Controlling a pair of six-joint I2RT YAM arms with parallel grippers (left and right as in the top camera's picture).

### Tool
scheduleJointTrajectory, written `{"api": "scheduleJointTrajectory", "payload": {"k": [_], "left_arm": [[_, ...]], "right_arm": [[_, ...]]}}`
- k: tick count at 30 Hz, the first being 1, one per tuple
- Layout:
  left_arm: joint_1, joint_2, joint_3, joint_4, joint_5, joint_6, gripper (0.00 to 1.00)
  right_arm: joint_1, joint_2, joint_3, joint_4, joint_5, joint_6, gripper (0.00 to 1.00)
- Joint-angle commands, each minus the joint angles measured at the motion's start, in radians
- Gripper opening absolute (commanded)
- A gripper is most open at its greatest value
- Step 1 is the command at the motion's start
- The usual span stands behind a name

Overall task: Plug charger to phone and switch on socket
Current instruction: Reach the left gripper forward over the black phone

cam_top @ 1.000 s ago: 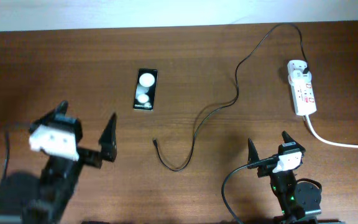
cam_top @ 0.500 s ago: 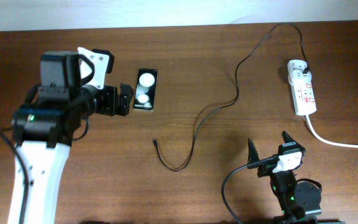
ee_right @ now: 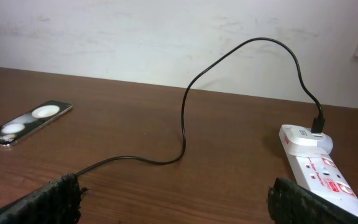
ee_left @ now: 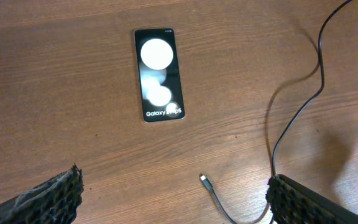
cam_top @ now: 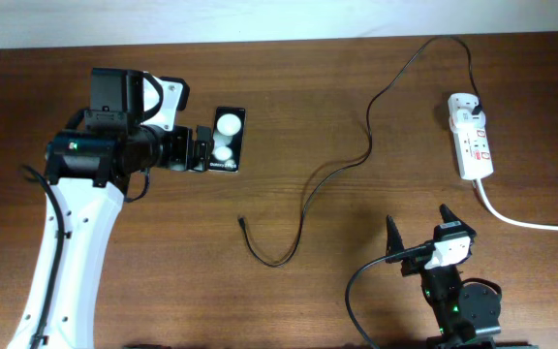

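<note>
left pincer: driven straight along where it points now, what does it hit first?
Probably the phone: the open left pincer tilts down at the table with the phone ahead. Depth is unclear, so it might land just short of it.

Looks past wide-spread black fingers [ee_right: 48,199] of right gripper [ee_right: 173,190] across brown wooden table [ee_right: 123,118]: glossy black smartphone [ee_right: 25,122] ahead-left, white plastic power strip [ee_right: 319,168] ahead-right, thin black cable [ee_right: 183,124] arching into its far end

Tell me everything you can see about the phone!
The phone is a slim black rectangle with a glossy, glass-like screen that has white circles on a black background. Small white letters sit near one short end. It lies flat, face up, on the brown wooden table, and nothing else touches it.
</note>
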Motion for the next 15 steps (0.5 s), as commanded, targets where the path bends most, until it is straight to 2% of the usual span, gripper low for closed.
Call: {"api": "scheduleJointTrajectory", "payload": {"k": [1,15], "left_arm": [[-0.004,0.009,0.019,-0.001,0.038,0.016,0.99],[-0.004,0.131,0.019,-0.002,0.037,0.016,0.99]], "right_arm": [[0.009,-0.008,-0.005,-0.006,0.002,-0.006,0.99],[0.009,-0.008,-0.005,-0.006,0.002,-0.006,0.99]]}}
